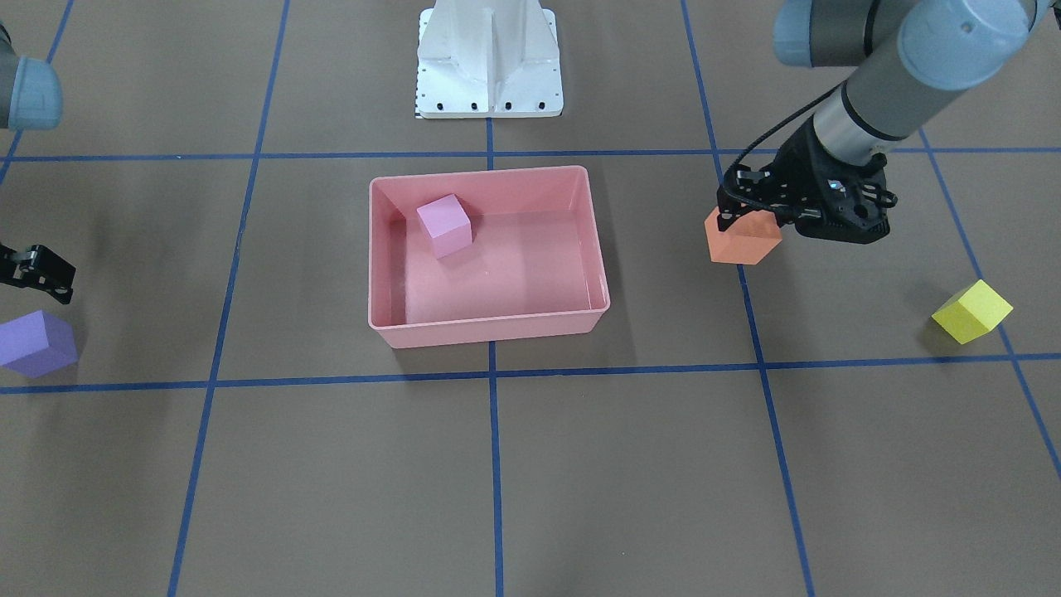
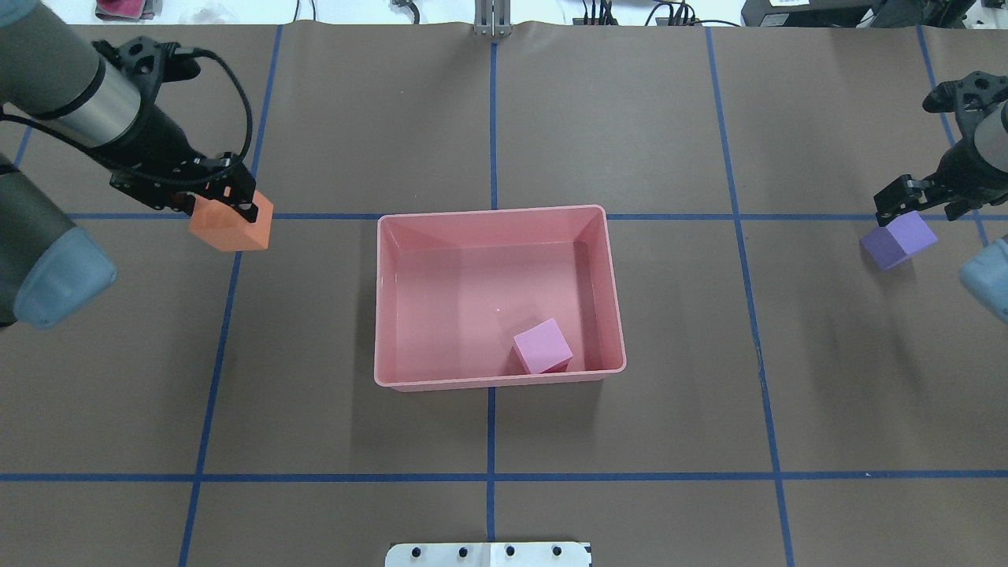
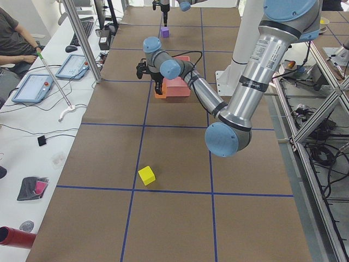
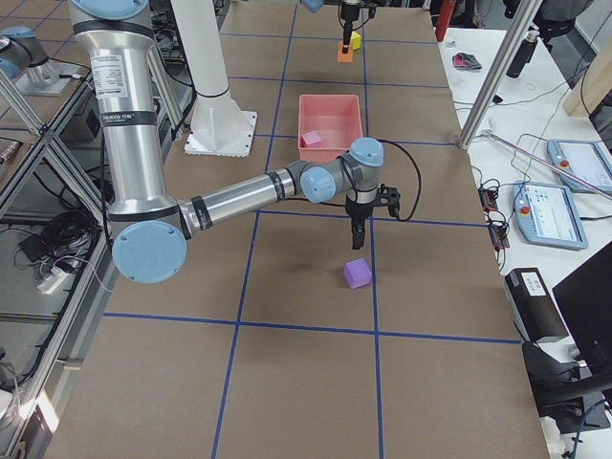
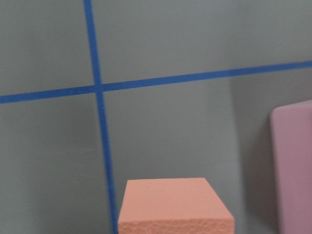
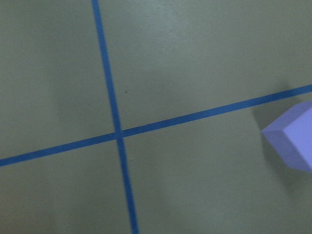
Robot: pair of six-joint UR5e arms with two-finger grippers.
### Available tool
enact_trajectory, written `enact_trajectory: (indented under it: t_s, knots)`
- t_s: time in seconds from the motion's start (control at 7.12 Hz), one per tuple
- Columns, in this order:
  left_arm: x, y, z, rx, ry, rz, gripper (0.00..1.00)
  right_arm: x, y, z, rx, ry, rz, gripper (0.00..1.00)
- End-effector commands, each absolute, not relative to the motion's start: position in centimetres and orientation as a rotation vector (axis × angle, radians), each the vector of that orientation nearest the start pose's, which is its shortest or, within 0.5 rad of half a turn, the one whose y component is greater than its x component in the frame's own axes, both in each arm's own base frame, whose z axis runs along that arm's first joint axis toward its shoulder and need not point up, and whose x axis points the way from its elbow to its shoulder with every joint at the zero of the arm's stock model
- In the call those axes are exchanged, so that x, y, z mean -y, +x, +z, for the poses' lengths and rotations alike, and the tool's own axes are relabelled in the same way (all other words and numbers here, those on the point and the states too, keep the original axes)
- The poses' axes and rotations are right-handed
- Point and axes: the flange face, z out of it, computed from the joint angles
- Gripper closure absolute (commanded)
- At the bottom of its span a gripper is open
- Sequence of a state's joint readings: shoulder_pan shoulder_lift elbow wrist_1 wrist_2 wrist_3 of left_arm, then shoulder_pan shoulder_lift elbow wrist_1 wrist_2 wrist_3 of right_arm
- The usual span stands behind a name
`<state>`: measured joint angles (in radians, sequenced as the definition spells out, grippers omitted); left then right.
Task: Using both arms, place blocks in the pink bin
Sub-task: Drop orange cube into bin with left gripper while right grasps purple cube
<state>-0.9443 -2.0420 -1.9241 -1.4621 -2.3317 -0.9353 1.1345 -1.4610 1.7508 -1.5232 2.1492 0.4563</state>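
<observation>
Left end effector [image 2: 223, 203], upper left of the overhead view: clamped on the orange block [image 2: 232, 224]; block is held well above the surface [image 2: 630, 409], well apart from the bin [image 2: 492, 211], which sits mid-frame.

Right end effector [image 4: 356, 237]: hangs above the purple block [image 4: 357, 273] with a visible gap; holds nothing; it is fully open. Purple sits on the surface at the far right of the overhead view; in the right wrist view it shows only at the right edge.

Pink block [image 2: 542, 346]: already in the bin, near its lower-right corner in the overhead view. Yellow block [image 1: 971, 311]: alone on the surface, lower right of the front view, beyond orange and farthest from the bin.

Tally, as I judge it: one in, one in hand, two to go.

What could go wrong from here:
- orange seems gripped by its upper part; a quick swing toward the bin could let it twist or slip out short of the rim;
- a release too near the bin wall could land it on the rim and tip it outside;
- a drop onto the pink block could bounce it;
- right end effector looks off-centre over purple; a straight descent could catch an edge and shove the block aside instead of straddling it;
- both arms heading for the bin together could crowd each other above it.
</observation>
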Motion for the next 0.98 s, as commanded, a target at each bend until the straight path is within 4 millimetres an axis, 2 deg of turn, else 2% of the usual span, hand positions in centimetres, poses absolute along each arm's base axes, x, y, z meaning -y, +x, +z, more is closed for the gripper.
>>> enact_trajectory:
  t_s: [0.0, 0.14, 0.28, 0.42, 0.7, 0.84]
  knots:
    - [52.1, 34.5, 14.4, -1.033, -0.098, -0.112, 1.0, 53.2, -15.1, 55.4, 0.634, 0.051, -0.219, 0.0]
    - [51.7, 38.3, 13.6, -0.997, -0.083, -0.105, 1.0, 53.8, -15.4, 57.7, 0.645, 0.067, -0.243, 0.0]
    - [50.5, 41.3, 13.5, -0.967, -0.073, -0.118, 1.0, 54.0, -15.8, 60.7, 0.687, 0.07, -0.254, 0.0]
    - [50.2, 43.5, 13.2, -0.951, -0.086, -0.104, 1.0, 54.4, -16.3, 61.8, 0.71, 0.077, -0.261, 0.0]
    - [48.7, 47.7, 12.6, -0.906, -0.051, -0.088, 1.0, 54.8, -17.3, 61.8, 0.72, 0.065, -0.268, 0.0]
    - [48.5, 48.1, 12.6, -0.905, -0.058, -0.095, 1.0, 55.1, -17.7, 61.7, 0.742, 0.056, -0.276, 0.0]
